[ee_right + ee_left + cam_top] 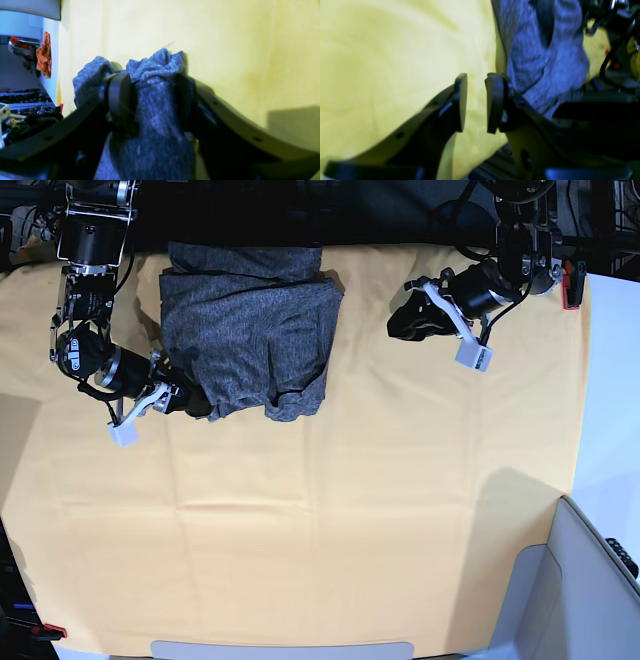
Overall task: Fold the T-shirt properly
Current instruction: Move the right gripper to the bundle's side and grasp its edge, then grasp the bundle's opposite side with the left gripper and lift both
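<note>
Yellow-orange cloth (pixel 330 510) covers our desk. Grey T-shirt (pixel 250 330) lies bunched at its far edge; our right claw (pixel 152 100) is open around its corner, left claw (pixel 476 102) released, beside it.

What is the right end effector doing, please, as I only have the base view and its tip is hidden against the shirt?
Observer: The right end effector is part open around a bunched fold of the grey T-shirt; its wrist view shows fabric filling the gap.
Operator: And is the left one holding anything?
Observer: No. The left end effector has its fingers apart, with only the yellow cloth showing between them.
Operator: Is it close to the shirt?
Observer: In the left wrist view the grey fabric lies just beside one finger; whether they touch, I cannot tell.
</note>
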You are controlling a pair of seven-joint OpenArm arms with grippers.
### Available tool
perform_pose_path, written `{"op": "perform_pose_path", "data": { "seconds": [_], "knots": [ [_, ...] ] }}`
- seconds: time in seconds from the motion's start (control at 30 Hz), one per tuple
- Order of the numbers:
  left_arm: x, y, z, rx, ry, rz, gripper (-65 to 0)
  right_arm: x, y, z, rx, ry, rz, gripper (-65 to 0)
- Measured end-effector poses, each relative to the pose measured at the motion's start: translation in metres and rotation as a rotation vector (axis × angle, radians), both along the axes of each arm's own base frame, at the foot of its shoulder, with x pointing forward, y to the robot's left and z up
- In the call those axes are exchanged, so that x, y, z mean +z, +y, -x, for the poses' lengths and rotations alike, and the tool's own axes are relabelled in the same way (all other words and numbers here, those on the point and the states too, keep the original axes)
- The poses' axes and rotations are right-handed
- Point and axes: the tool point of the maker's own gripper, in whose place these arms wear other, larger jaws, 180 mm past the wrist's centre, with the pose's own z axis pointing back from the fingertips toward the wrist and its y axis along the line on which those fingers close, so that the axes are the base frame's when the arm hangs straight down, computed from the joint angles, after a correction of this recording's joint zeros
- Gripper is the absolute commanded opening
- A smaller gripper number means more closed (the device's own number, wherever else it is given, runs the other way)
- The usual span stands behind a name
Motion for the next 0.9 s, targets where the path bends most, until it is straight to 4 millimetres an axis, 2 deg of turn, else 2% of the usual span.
{"op": "perform_pose_path", "data": {
  "seconds": [0.17, 0.27, 0.37, 0.43, 0.63, 0.77, 0.9],
  "knots": [
    [-0.008, -0.005, 0.012, -0.051, 0.060, -0.016, -42.2, 0.000, 0.004, 0.000, 0.012, -0.002, -0.005, -36.0],
    [-0.013, -0.006, 0.021, -0.085, 0.102, -0.028, -41.4, 0.000, 0.004, 0.001, 0.012, -0.002, -0.005, -36.0],
    [-0.016, -0.016, 0.028, -0.102, 0.136, -0.010, -41.3, 0.000, 0.005, 0.001, 0.013, -0.001, -0.005, -36.1],
    [-0.016, -0.026, 0.031, -0.112, 0.153, 0.013, -41.3, 0.000, 0.005, 0.001, 0.013, -0.002, -0.005, -36.1],
    [-0.018, -0.073, 0.054, -0.269, 0.198, 0.053, -41.3, 0.000, 0.005, 0.001, 0.013, -0.001, -0.005, -36.1],
    [-0.016, -0.094, 0.050, -0.317, 0.214, 0.076, -41.3, -0.001, 0.005, 0.001, 0.012, 0.000, -0.006, -36.1],
    [-0.029, -0.105, 0.047, -0.308, 0.265, 0.092, -41.3, -0.001, 0.005, 0.001, 0.012, -0.001, -0.006, -36.1]
  ]
}}
